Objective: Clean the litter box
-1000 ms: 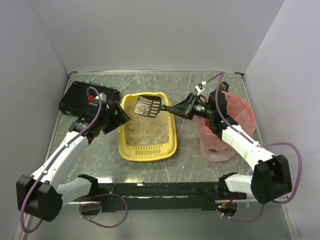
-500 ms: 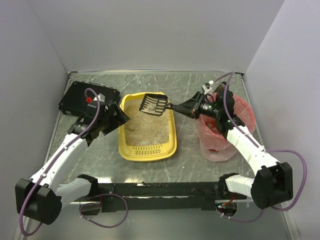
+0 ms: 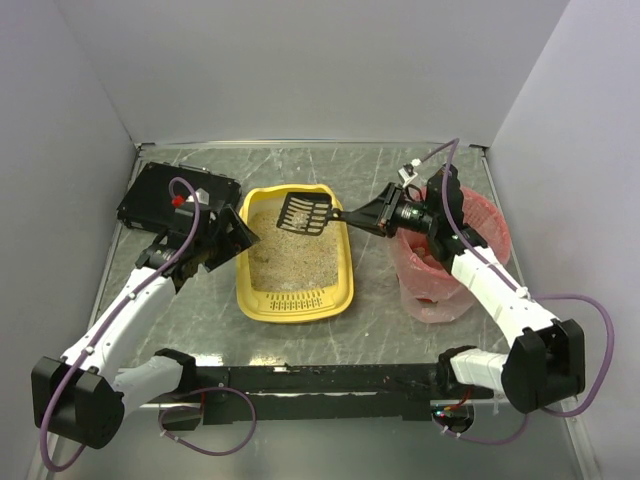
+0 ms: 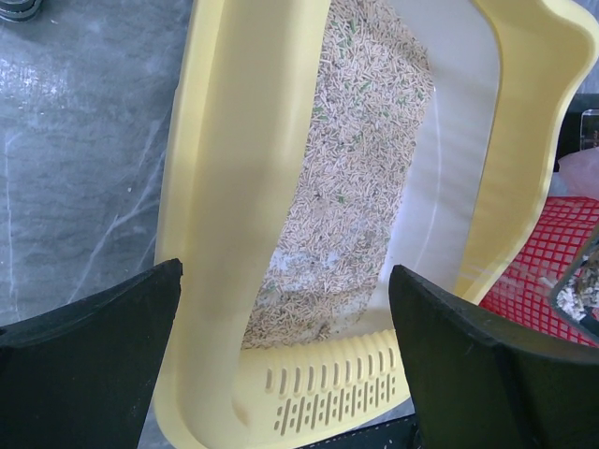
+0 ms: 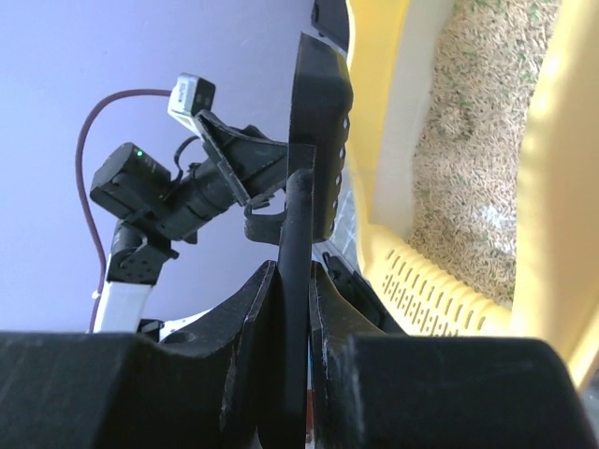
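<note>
I keep the right gripper [image 3: 372,218] clamped on the handle of the black slotted plastic scoop [image 3: 305,213]. It holds the scoop over the far end of the yellow plastic rectangular litter box [image 3: 296,299], which lies between the arms, so whatever sifts through lands back in the beige litter [image 3: 290,262]. The left gripper [image 3: 235,240] has its jaws wide apart astride the tray's left wall, to steady it, I judge; I cannot tell whether it touches. The pink-red bag-lined round bin [image 3: 495,235] waits just right of the tray. A second ago the scoop was heaped with pale litter. Now its slots show dark and the wrist has rolled. The left arm is unchanged.
</note>
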Controlling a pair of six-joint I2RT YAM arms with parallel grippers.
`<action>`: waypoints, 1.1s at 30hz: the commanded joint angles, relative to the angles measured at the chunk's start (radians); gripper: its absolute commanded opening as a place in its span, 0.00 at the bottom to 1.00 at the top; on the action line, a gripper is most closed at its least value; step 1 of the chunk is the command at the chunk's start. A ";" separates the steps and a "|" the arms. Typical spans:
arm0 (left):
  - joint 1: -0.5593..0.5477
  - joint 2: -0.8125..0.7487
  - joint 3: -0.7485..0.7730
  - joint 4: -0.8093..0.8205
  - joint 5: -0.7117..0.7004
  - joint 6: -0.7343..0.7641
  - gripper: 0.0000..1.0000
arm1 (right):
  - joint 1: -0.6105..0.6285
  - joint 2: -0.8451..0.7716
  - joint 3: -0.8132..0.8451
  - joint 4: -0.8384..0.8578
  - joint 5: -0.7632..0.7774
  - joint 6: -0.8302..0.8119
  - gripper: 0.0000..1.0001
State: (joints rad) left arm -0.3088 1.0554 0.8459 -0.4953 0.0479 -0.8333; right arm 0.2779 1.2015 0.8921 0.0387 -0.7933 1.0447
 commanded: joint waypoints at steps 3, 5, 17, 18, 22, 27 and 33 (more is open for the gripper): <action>0.007 -0.026 -0.002 -0.003 0.004 -0.020 0.97 | 0.004 -0.008 0.044 0.026 -0.038 -0.035 0.00; 0.007 -0.041 -0.001 -0.009 -0.008 -0.016 0.97 | 0.003 -0.036 0.025 0.000 0.043 -0.072 0.00; 0.007 -0.092 -0.031 -0.008 0.003 -0.029 0.97 | 0.049 0.136 0.141 0.086 -0.070 -0.060 0.00; 0.005 -0.094 -0.030 -0.014 -0.003 -0.030 0.97 | 0.047 0.130 0.143 0.045 -0.076 -0.102 0.00; 0.007 -0.118 -0.045 -0.012 -0.019 -0.035 0.97 | 0.049 0.064 0.072 0.037 0.037 -0.099 0.00; 0.007 -0.094 -0.030 -0.029 -0.013 -0.026 0.97 | 0.047 0.066 0.067 0.041 -0.006 -0.063 0.00; 0.007 -0.106 -0.050 0.001 -0.002 -0.015 0.97 | 0.047 0.026 0.093 -0.011 0.039 -0.066 0.00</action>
State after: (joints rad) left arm -0.3069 0.9619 0.8001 -0.5209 0.0429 -0.8543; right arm 0.3229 1.2827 0.9546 0.0185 -0.7784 0.9783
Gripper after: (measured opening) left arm 0.969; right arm 0.226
